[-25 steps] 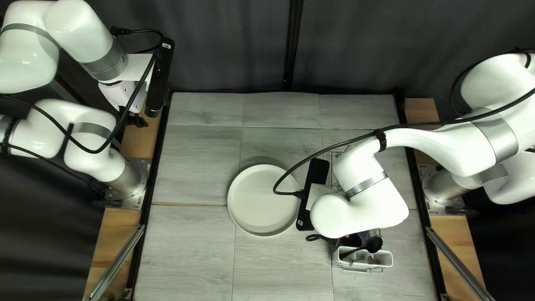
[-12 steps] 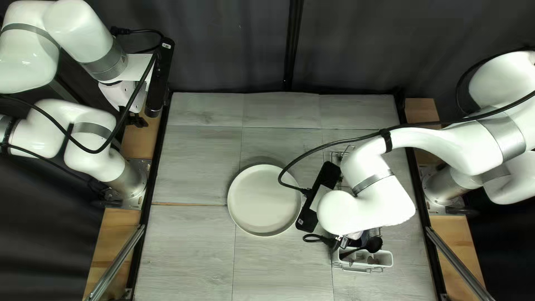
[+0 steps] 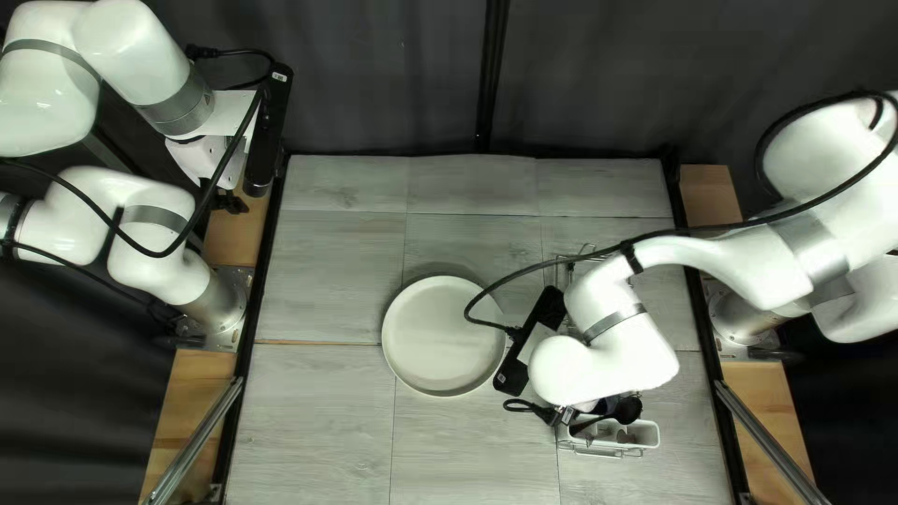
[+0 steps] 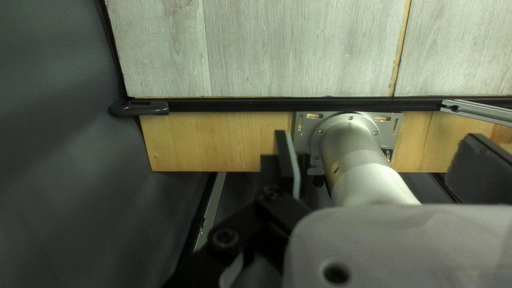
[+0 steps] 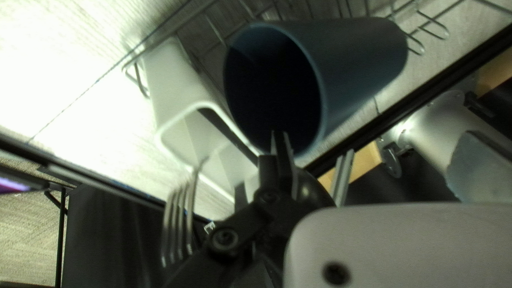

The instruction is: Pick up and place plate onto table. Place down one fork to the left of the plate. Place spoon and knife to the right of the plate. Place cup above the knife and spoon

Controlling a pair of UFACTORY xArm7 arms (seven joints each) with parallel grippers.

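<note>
Plate lying on the table, right gripper hovering by the cup.

I'm seeing the pale round plate (image 3: 442, 337) resting on the grey table (image 3: 318, 411), near its middle. My right arm is bending over the rack, bringing the right gripper (image 3: 568, 414) close to the white utensil caddy (image 5: 170, 85). Its fingers are standing apart, clamping nothing; in the right wrist view, one is overlapping the mouth of the blue-grey cup (image 5: 357, 69) (whether it's touching, I can't tell). The cup is leaning beside the caddy, against a wire rack (image 5: 434, 26). A metal fork (image 5: 184, 213) is showing its tines by the caddy's opening, beside the gripper, and in the top left view a black spoon (image 3: 629, 409) is lying slanted across the caddy. My left gripper (image 3: 229, 201) is hanging above the wooden strip (image 3: 238, 234) at the table's left edge, its fingers parted too, with nothing between them.
</note>
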